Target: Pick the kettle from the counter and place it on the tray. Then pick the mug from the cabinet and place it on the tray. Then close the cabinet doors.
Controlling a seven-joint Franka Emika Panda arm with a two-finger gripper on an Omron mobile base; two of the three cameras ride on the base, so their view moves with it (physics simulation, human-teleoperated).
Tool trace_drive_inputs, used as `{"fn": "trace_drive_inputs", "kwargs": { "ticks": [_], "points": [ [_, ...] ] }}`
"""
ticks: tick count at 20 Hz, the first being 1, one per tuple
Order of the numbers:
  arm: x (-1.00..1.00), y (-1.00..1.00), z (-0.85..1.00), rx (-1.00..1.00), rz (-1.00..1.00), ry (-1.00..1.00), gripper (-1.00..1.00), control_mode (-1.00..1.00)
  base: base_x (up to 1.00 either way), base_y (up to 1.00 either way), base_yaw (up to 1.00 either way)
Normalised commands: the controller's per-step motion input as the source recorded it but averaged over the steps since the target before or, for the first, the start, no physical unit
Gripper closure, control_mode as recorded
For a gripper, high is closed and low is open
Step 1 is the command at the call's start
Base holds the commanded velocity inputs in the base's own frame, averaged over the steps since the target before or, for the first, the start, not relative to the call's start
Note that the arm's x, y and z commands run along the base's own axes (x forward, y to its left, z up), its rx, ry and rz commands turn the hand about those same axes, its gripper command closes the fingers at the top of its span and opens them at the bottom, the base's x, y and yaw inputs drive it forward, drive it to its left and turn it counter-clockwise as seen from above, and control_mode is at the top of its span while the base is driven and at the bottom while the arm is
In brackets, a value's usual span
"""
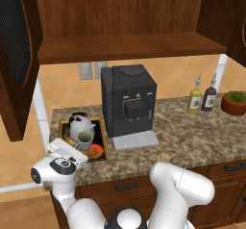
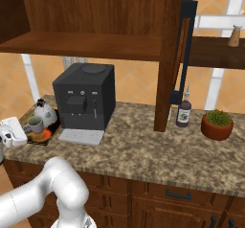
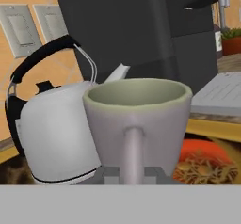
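Observation:
The grey mug (image 3: pixel 139 115) stands on the gold-rimmed tray (image 1: pixel 104 139) beside the white-silver kettle (image 3: pixel 56 133), which also sits on the tray. My gripper (image 3: pixel 133 173) reaches in from the front, its fingers close on either side of the mug's handle. From the base views, the mug (image 1: pixel 85 139) is in front of the kettle (image 1: pixel 79 124) at the left end of the counter (image 1: pixel 192 132), with my gripper (image 1: pixel 77 147) at it. Above, the cabinet (image 1: pixel 129 47) stands with both doors open, the left door (image 1: pixel 17 45) and the right door (image 2: pixel 184 54).
A black coffee machine (image 1: pixel 129 100) with its grey drip plate stands just right of the tray. Two bottles (image 1: pixel 195 98) and a potted plant (image 1: pixel 234 103) sit at the counter's right end. Wall switches (image 1: pixel 92 70) are behind the kettle.

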Motion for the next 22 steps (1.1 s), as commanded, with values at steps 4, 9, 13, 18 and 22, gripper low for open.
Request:
{"fn": "trace_drive_inputs", "kwargs": {
  "ticks": [4, 9, 13, 18, 22],
  "points": [
    [0.1, 0.1, -0.36, 0.03, 0.0, 0.0, 1.0, -1.0, 0.0, 0.0, 0.0],
    [-0.18, 0.02, -0.21, 0.02, 0.0, 0.0, 1.0, -1.0, 0.0, 0.0, 0.0],
    [-0.08, 0.09, -0.19, 0.0, 0.0, 0.01, -1.0, -1.0, 0.0, 0.0, 0.0],
    [0.0, 0.08, -0.04, 0.0, 0.0, 0.03, -1.0, -1.0, 0.0, 0.0, 0.0],
    [-0.06, 0.0, 0.0, 0.0, 0.0, 0.04, -1.0, -1.0, 0.0, 0.0, 0.0]
  ]
}}
